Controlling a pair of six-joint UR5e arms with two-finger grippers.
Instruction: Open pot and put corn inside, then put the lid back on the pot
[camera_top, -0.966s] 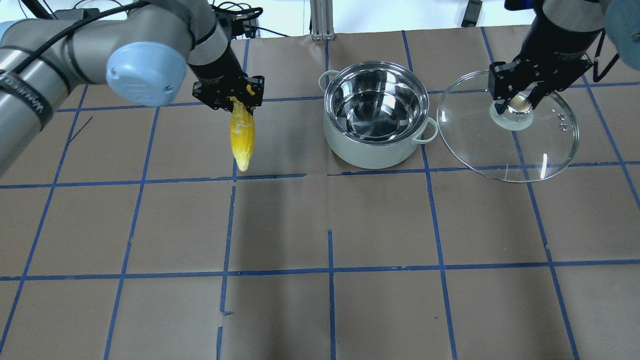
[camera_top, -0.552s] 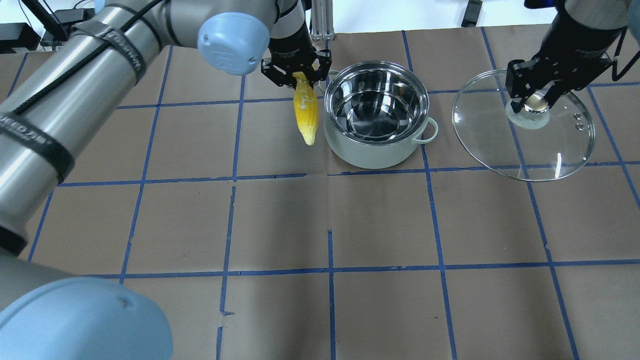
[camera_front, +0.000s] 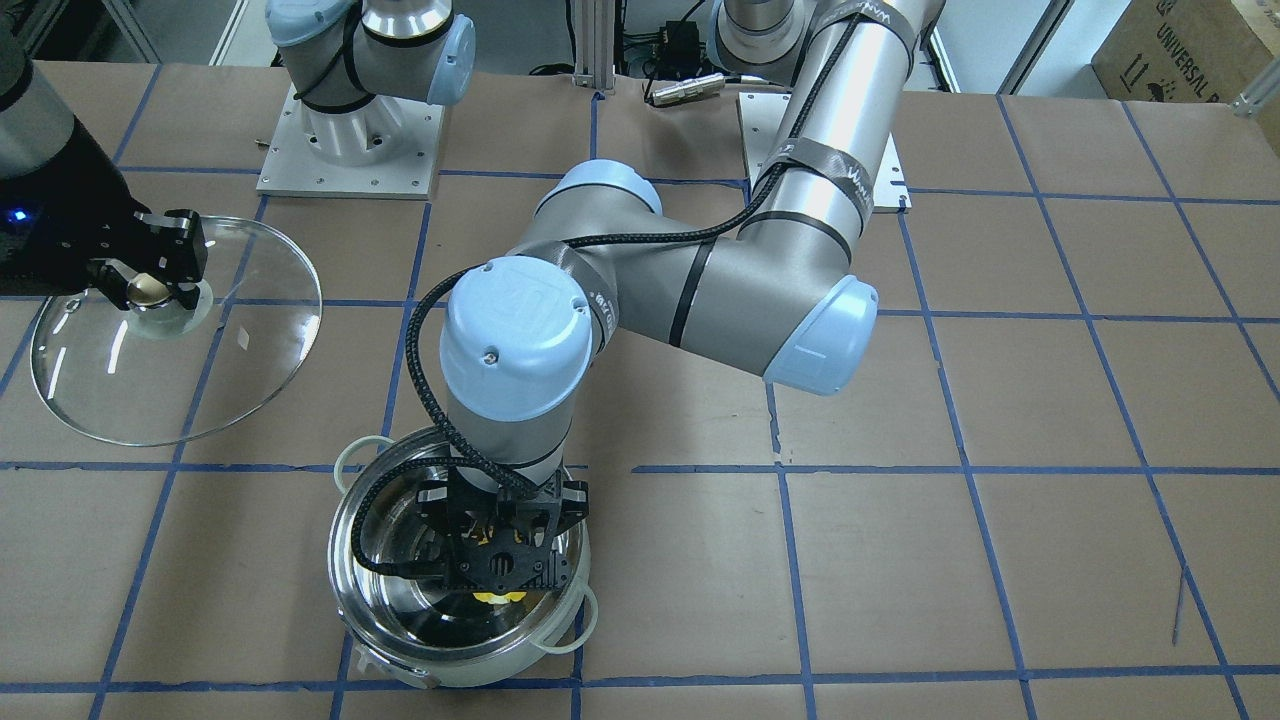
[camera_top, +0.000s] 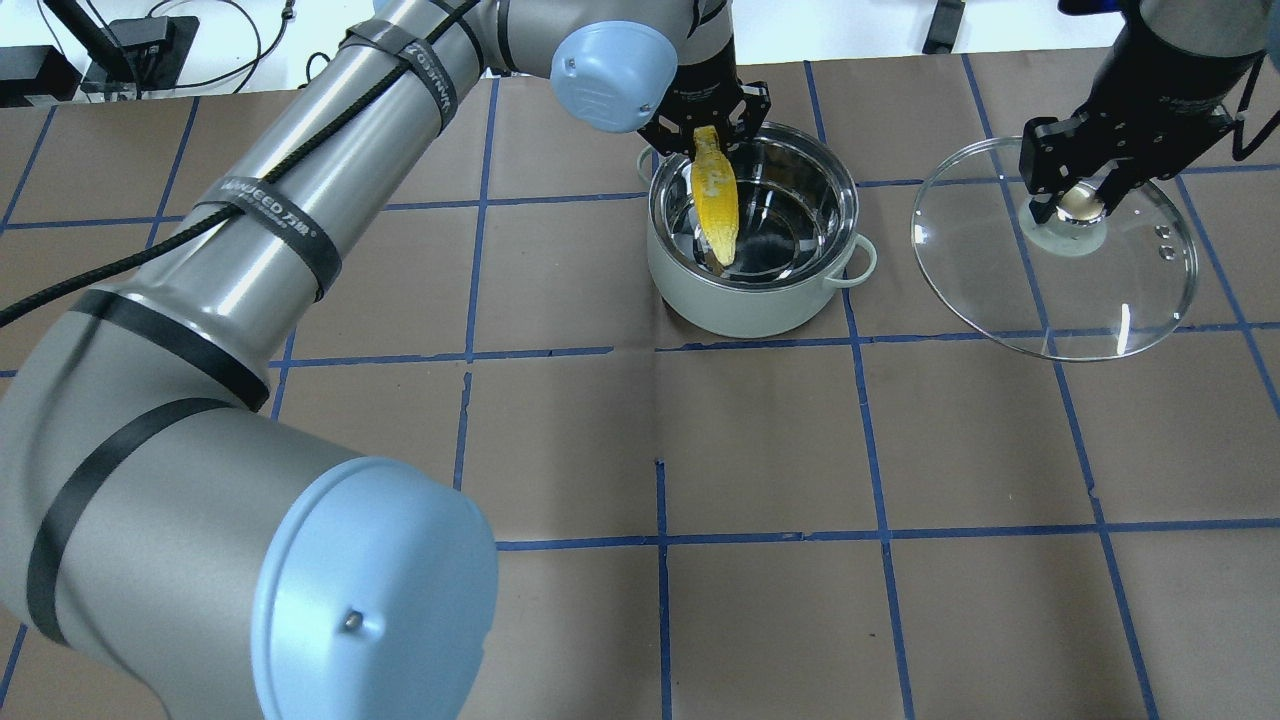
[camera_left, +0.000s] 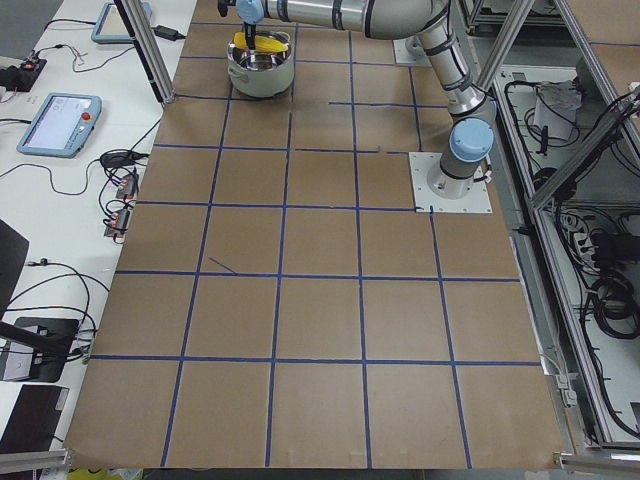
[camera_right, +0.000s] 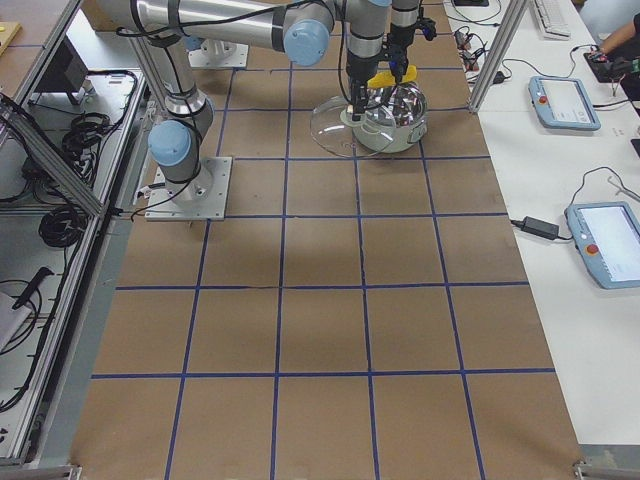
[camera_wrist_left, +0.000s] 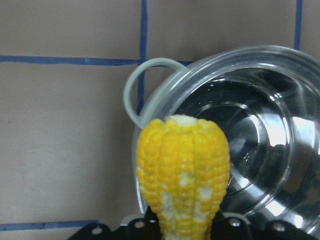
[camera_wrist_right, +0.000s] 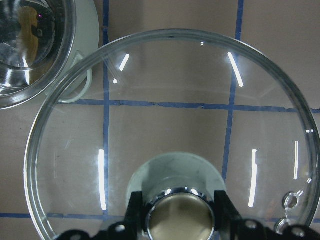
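Note:
The pot (camera_top: 740, 310) stands open at the table's far middle; it also shows in the front view (camera_front: 470, 670). My left gripper (camera_top: 705, 135) is shut on the thick end of the corn (camera_top: 717, 205) and holds it about level over the pot's left part, above the rim. The left wrist view shows the corn (camera_wrist_left: 182, 175) over the pot's rim (camera_wrist_left: 260, 150). My right gripper (camera_top: 1075, 200) is shut on the knob of the glass lid (camera_top: 1000, 280) and holds it to the pot's right. The right wrist view shows the lid (camera_wrist_right: 175, 100) and its knob (camera_wrist_right: 180, 215).
Brown paper with blue tape lines covers the table (camera_top: 660, 450). My left arm (camera_top: 300, 230) stretches across the table's left half to the pot. The arm bases (camera_front: 350, 130) stand at the robot's edge.
My left gripper has carried the corn rightwards from the table's left part to over the pot. My right gripper has shifted the lid slightly right.

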